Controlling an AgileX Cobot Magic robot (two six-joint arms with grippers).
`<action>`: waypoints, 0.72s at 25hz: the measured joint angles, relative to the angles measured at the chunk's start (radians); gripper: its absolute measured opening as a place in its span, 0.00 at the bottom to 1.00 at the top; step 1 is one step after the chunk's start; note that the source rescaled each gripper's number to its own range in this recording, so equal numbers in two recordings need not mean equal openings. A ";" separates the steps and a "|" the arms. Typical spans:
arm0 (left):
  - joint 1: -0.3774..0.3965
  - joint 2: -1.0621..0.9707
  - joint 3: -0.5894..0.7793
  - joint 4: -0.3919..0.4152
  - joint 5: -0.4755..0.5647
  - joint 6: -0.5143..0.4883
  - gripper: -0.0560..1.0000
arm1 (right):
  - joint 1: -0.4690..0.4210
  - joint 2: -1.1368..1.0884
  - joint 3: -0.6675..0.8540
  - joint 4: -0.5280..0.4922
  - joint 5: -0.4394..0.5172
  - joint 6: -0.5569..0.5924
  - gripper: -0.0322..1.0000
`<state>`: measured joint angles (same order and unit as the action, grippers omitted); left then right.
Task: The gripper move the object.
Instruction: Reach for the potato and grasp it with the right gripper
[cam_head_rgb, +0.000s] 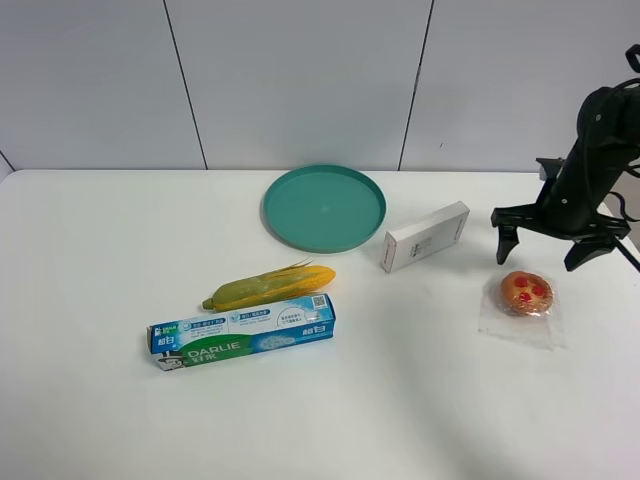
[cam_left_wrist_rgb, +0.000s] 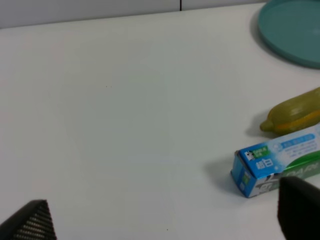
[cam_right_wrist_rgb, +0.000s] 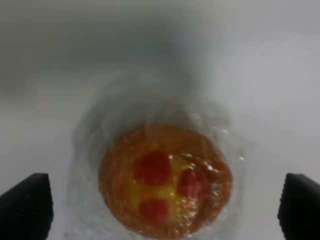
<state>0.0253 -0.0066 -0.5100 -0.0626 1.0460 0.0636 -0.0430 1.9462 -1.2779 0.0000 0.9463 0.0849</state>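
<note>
The object, a round orange-brown bun (cam_head_rgb: 526, 292) with red spots in a clear wrapper, lies on the white table at the right. My right gripper (cam_head_rgb: 545, 252) hangs open just behind and above it, one finger to each side. In the right wrist view the bun (cam_right_wrist_rgb: 165, 187) sits between the two black fingertips (cam_right_wrist_rgb: 25, 205), apart from both. My left gripper (cam_left_wrist_rgb: 165, 220) is open over bare table; only its fingertips (cam_left_wrist_rgb: 30, 222) show. The left arm does not show in the exterior high view.
A white box (cam_head_rgb: 425, 236) lies left of the bun. A teal plate (cam_head_rgb: 324, 207) is at the back centre. A corn cob (cam_head_rgb: 270, 288) and a toothpaste box (cam_head_rgb: 242, 331) lie centre-left; both show in the left wrist view (cam_left_wrist_rgb: 295, 114), (cam_left_wrist_rgb: 275, 165).
</note>
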 joint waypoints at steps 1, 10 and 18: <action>0.000 0.000 0.000 0.000 0.000 0.000 1.00 | 0.006 0.009 0.000 0.000 -0.005 -0.004 0.79; 0.000 0.000 0.000 0.000 0.000 0.000 1.00 | 0.134 0.046 0.000 -0.026 -0.013 0.005 0.79; 0.000 0.000 0.000 0.000 0.000 0.000 1.00 | 0.149 0.046 0.000 -0.128 0.100 0.040 0.79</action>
<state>0.0253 -0.0066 -0.5100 -0.0626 1.0460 0.0636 0.1062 1.9925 -1.2779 -0.1277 1.0463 0.1246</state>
